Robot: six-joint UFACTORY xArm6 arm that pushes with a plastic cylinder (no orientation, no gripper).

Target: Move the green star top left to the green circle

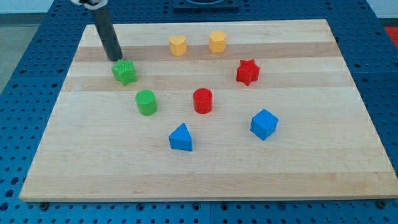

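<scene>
Right now my tip [115,58] sits just above-left of the green star [124,72]; green circle [146,102] below-right; no jaws here.

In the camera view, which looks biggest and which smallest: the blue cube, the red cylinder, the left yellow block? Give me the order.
1. blue cube: looks largest, though it lies nearer the view's bottom, which may enlarge it.
2. red cylinder: middle.
3. left yellow block: looks smallest, though only slightly; it lies nearest the view's top.

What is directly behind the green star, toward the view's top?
My tip stands just behind the green star, at its upper-left edge. The rod hides a strip of board behind it; whether they touch is unclear.
</scene>
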